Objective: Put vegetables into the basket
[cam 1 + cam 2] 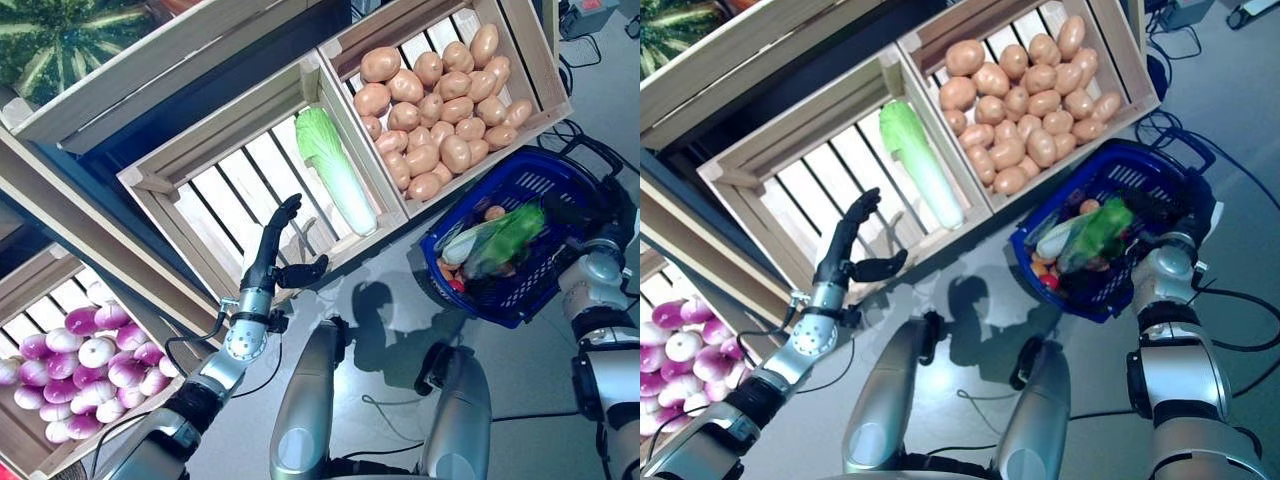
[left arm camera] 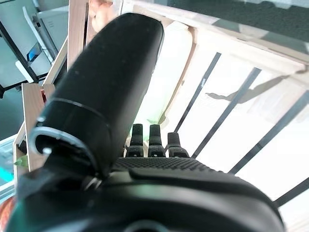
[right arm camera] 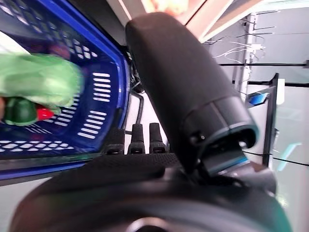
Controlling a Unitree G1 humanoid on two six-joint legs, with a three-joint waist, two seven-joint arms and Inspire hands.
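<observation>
A long pale-green cabbage lies in the slatted wooden crate of the stand. My left hand is open with straight fingers, raised over the crate's front part, a little to the left of the cabbage and apart from it. In the left wrist view the cabbage shows past my fingers. The blue basket stands on the floor at the right with a green leafy vegetable and small orange and red ones inside. My right hand is open beside the basket's right rim.
The tilted wooden stand fills the far and left side, with another crate just behind the basket. Grey floor lies between the stand's front edge and the basket. Cables lie on the floor behind the basket.
</observation>
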